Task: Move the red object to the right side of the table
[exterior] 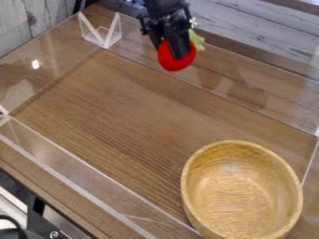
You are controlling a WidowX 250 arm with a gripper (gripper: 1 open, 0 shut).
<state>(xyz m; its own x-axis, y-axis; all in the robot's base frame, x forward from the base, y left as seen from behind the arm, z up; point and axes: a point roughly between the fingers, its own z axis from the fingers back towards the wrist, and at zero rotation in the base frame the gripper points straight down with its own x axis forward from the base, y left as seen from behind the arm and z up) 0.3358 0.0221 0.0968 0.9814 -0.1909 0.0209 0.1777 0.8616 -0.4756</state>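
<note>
The red object, a small rounded toy with a green leafy tip, hangs above the far side of the table. My black gripper comes down from the top edge and is shut on the red object from above. The toy is lifted clear of the wood, near the back acrylic wall. The upper part of the arm is cut off by the frame's top.
A round light wooden bowl sits at the near right corner. Clear acrylic walls edge the tabletop, with a small clear bracket at the far left.
</note>
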